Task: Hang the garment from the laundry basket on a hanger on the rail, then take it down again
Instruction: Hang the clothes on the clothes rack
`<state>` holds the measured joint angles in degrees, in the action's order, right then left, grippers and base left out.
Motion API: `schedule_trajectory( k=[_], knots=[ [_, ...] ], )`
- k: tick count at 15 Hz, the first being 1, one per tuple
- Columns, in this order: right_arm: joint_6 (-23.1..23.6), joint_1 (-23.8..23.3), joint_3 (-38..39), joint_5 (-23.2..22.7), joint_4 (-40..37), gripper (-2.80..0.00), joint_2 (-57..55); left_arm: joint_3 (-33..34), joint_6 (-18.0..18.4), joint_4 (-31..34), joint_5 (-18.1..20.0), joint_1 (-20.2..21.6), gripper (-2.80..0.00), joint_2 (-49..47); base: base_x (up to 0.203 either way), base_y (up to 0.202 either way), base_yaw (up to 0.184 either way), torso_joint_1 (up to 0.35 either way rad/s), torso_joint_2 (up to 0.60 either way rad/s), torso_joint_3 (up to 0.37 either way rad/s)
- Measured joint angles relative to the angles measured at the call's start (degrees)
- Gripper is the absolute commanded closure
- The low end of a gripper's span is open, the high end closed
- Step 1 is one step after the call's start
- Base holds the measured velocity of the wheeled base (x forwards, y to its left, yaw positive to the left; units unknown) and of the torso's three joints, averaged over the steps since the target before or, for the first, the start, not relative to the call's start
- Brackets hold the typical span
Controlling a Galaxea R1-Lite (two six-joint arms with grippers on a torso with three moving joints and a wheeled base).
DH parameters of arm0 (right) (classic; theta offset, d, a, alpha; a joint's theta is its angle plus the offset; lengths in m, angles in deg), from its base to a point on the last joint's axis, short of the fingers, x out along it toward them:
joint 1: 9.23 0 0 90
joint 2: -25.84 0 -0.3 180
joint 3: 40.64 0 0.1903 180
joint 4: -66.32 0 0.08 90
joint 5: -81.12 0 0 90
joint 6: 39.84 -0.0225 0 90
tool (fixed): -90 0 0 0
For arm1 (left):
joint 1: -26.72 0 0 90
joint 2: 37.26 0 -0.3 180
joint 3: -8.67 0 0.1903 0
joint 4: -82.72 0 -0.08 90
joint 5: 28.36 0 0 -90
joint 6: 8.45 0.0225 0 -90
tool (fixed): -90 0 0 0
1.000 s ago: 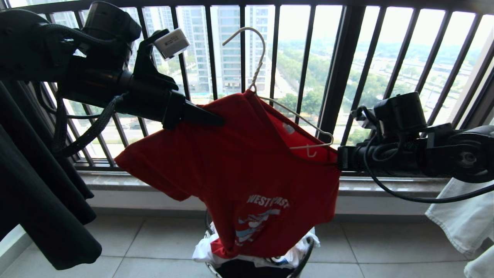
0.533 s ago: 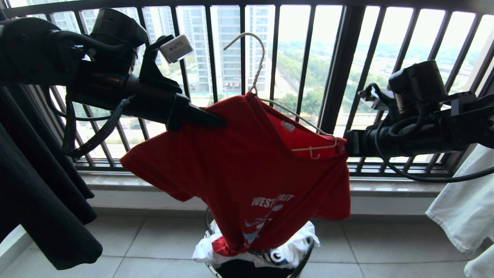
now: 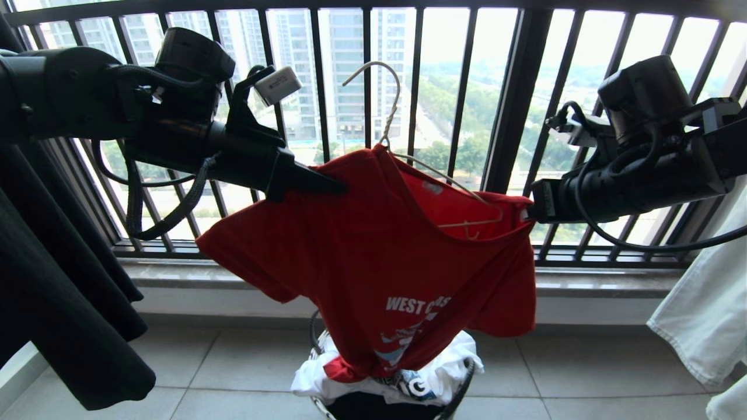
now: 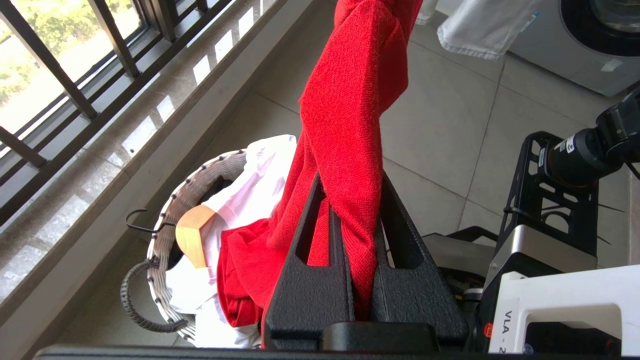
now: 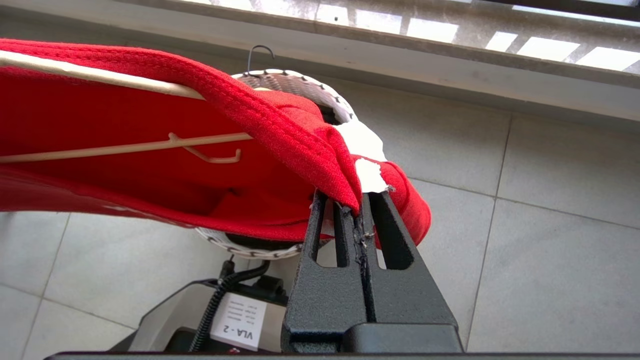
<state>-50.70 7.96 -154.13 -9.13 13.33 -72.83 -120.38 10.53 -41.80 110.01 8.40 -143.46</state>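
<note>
Head view: the red T-shirt (image 3: 373,256), threaded on the white wire hanger (image 3: 388,122), hangs above the laundry basket (image 3: 402,402). Left gripper (image 3: 341,188) is clamped on one shoulder, right gripper (image 3: 528,213) on the other. Since a second ago the right arm has risen, levelling the shoulders; the rail is out of view, so hanging remains outstanding.

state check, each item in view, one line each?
red T-shirt: held up between both hands, hem trailing into basket
wire hanger: inside the shirt neck, hook free, not on any rail
left hand: shut on shirt fabric
right hand: shut on shirt edge
laundry basket: upright on floor, clothes inside
</note>
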Motion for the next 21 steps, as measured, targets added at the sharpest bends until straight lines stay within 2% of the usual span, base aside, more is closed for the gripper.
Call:
schedule_trajectory(
  k=[3,7,11,15,19,21],
  knots=[
    [1.08,0.01,-4.30,-0.16,-3.63,0.00,-0.92,-0.36,0.00,-0.11,-0.03,-0.09,0.00,-1.12,0.000,0.000,0.000,0.000,0.00,0.000],
    [4.00,1.51,-8.17,-1.13,-3.78,0.00,-2.50,-0.23,0.22,-0.07,0.51,-0.40,0.00,-2.12,0.000,0.000,0.000,0.000,0.00,0.000],
    [9.93,2.76,-8.73,-0.85,-3.39,0.00,-4.01,0.98,0.15,0.05,0.79,-1.29,0.00,-1.95,0.000,0.000,0.000,0.000,0.00,0.000],
    [11.73,2.96,-10.05,-0.79,-3.28,0.00,-4.28,1.44,0.22,0.05,0.57,-2.75,0.00,-2.60,0.000,0.000,0.000,0.000,0.00,0.000],
    [17.34,3.28,-11.09,-0.63,-3.32,0.00,-4.45,2.64,0.30,0.09,0.46,-4.72,0.00,-2.95,0.000,0.000,0.000,0.000,0.00,0.000],
    [18.36,2.76,-10.71,-0.41,-3.50,0.00,-4.22,3.08,0.23,0.09,0.20,-5.10,0.00,-2.11,0.000,0.000,0.000,0.000,0.00,0.000]
  ],
)
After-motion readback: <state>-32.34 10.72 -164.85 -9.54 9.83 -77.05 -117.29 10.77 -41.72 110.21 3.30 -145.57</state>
